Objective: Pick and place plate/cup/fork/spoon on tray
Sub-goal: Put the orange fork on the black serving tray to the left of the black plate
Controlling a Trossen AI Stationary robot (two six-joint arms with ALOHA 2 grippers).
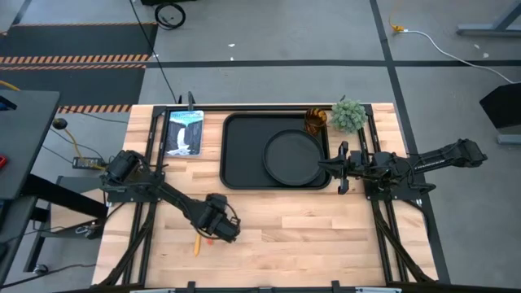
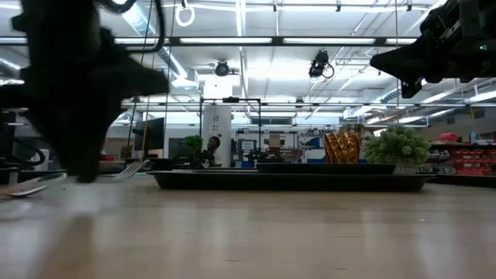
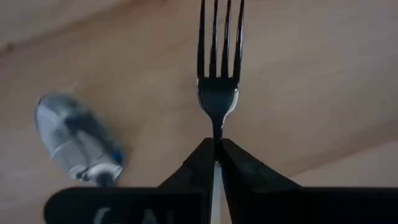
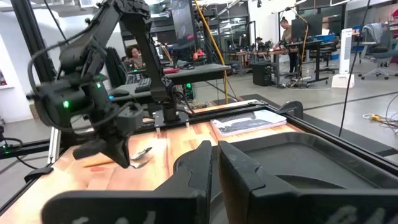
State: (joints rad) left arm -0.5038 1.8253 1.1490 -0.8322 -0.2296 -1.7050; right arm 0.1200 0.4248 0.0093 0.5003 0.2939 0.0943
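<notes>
My left gripper (image 1: 221, 228) is near the table's front left, shut on the fork (image 3: 219, 68), whose silver tines point away from the wrist. The spoon (image 3: 74, 140) lies on the wood beside it, and its yellow-orange handle (image 1: 196, 242) shows in the high view. The black tray (image 1: 236, 175) sits at the table's far middle with the round plate (image 1: 293, 157) lying in its right half. The amber cup (image 1: 316, 120) stands at the tray's far right corner. My right gripper (image 1: 340, 167) is shut and empty over the tray's right rim. My left gripper pinches the fork's narrow neck (image 3: 217, 134), just behind the tines, between its two fingertips. The fingers come down slanting from above, with the fork running forward out between them. In the low view the tines (image 2: 133, 168) stand a little above the wood; the handle is hidden by the gripper.
A small green plant (image 1: 348, 115) stands at the far right beside the cup. A picture book (image 1: 184, 132) lies left of the tray. Bare wood stretches across the table's near half. A person shows in the room beyond the table.
</notes>
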